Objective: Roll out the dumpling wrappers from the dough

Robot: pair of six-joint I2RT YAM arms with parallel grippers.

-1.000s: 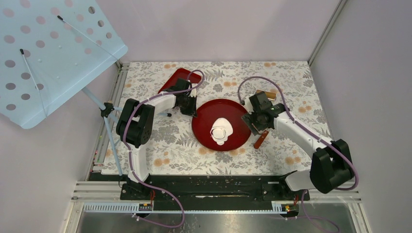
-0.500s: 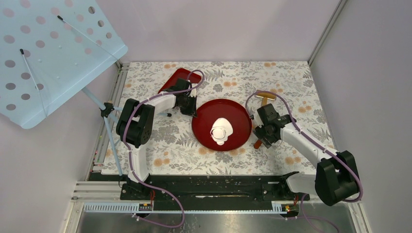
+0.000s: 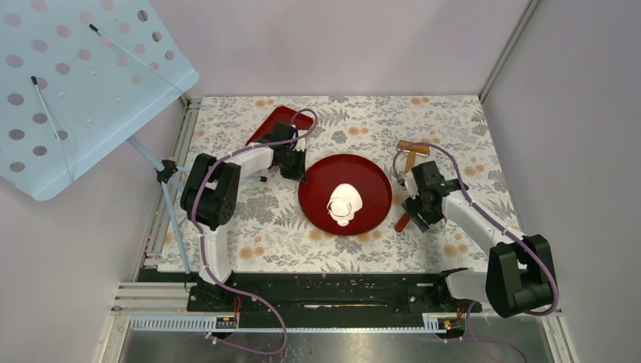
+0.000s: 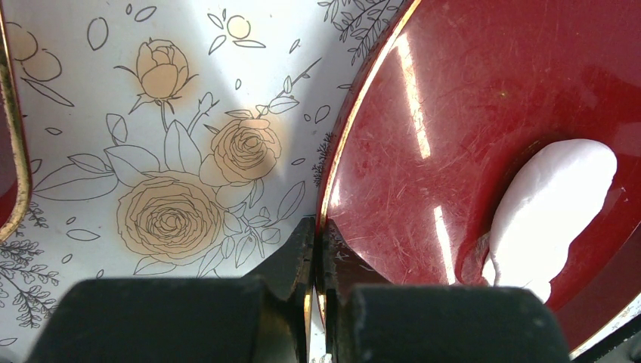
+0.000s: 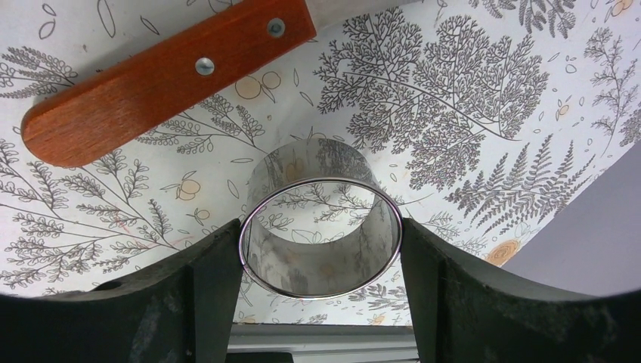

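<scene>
- Two grippers to enter, both mine, listed from the bottom of the overhead frame upward.
- Right gripper (image 5: 320, 242), lower right of centre in the overhead frame. Its fingers are clasped on either side of a ring cutter (image 5: 321, 227), a shiny metal band with its opening facing the flowered tablecloth (image 5: 469, 98). I cannot tell whether the ring touches the cloth.
- Wooden handle (image 5: 166, 76), two rivets, just beside the ring at the upper left of the right wrist view. Its blade is partly out of frame.
- Round red plate (image 3: 378, 189), centre of the overhead frame, left of the ring.
- Dough (image 3: 348, 198), white and soft, lying on the plate near its middle. It shows one round outline (image 3: 340, 206), wrapper-sized. I can make out no finished dumpling wrappers lying apart from it.
- Left gripper (image 4: 314, 246), at the plate's upper left edge overhead. Its fingers are pressed together on the gold-edged rim.
- Wooden tool (image 3: 413, 149), T-shaped, right of the plate and farther up. Unused.
- Red tray (image 3: 274, 121), upper left of the plate, partly hidden by my left arm.
- Step in hand, as I judge it: cutting rounds, with the plate steadied and the cutter off to the side.
- Next move calls for: setting the ring down on the tablecloth beside the wooden handle, clear of the plate, and letting go of it.
</scene>
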